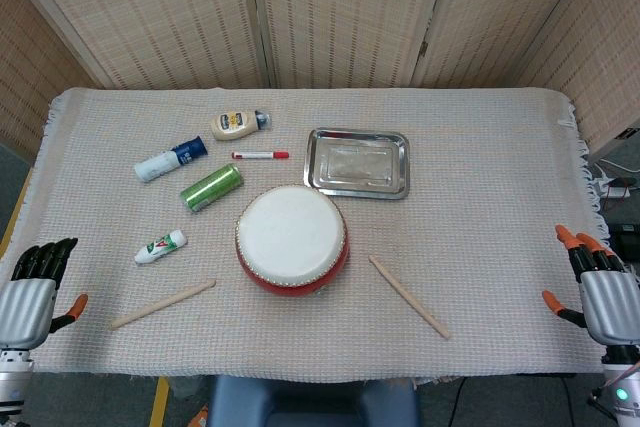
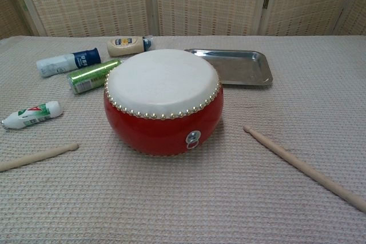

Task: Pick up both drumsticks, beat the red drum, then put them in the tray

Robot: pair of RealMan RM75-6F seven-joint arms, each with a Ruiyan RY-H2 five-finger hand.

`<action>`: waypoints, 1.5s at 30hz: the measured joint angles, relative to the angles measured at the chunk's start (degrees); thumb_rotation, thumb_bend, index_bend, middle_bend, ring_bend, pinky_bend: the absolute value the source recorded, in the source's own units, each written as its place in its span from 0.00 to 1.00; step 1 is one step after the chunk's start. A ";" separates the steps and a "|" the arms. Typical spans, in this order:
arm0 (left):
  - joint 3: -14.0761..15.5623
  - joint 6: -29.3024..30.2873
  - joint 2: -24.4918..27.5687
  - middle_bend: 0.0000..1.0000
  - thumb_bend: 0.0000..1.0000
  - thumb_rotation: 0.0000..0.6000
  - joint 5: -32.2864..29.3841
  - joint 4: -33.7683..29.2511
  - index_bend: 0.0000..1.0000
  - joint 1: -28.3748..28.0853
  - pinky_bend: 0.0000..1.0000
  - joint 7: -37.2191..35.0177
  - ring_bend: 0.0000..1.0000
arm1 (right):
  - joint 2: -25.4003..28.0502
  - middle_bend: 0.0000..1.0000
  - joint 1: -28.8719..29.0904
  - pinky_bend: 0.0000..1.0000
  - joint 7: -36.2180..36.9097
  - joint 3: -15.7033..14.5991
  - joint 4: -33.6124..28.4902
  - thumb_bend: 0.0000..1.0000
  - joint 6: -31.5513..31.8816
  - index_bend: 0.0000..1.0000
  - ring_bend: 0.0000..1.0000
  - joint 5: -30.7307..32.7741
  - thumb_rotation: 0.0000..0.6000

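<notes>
Both hands are parked at the table's near corners, left hand and right hand, fingers apart and holding nothing. Left drumstick lies just inboard of the left hand, right drumstick sits near the red drum. Tray is behind the drum. So we're at step one, I'd say: each hand needs to reach in and close on its stick.

Bare cloth around both drumsticks; red drum between them.
</notes>
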 measured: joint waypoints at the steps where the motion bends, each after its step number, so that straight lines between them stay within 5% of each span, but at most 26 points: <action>1: -0.06 0.04 -0.27 0.08 0.32 1.00 -0.09 0.23 0.05 0.00 0.08 0.33 0.07 | -0.03 0.18 0.04 0.24 0.00 -0.03 -0.03 0.13 -0.14 0.02 0.11 0.00 1.00; 25: 0.35 2.65 -0.03 0.08 0.32 1.00 -0.04 -0.42 0.06 2.05 0.09 -0.53 0.07 | 0.42 0.18 -0.78 0.24 3.19 -2.53 -0.55 0.13 0.67 0.02 0.11 -4.38 1.00; 38: 0.44 2.51 -0.19 0.08 0.32 1.00 -0.05 0.53 0.06 2.30 0.09 -2.06 0.07 | -9.43 0.17 7.34 0.21 0.47 -4.79 1.03 0.13 -14.49 0.02 0.05 -7.25 1.00; 45: 0.71 2.51 -0.23 0.08 0.32 1.00 -0.10 1.22 0.06 2.68 0.09 -2.98 0.07 | -15.19 0.16 9.83 0.20 -2.08 -5.01 4.63 0.13 -17.24 0.02 0.04 -7.84 1.00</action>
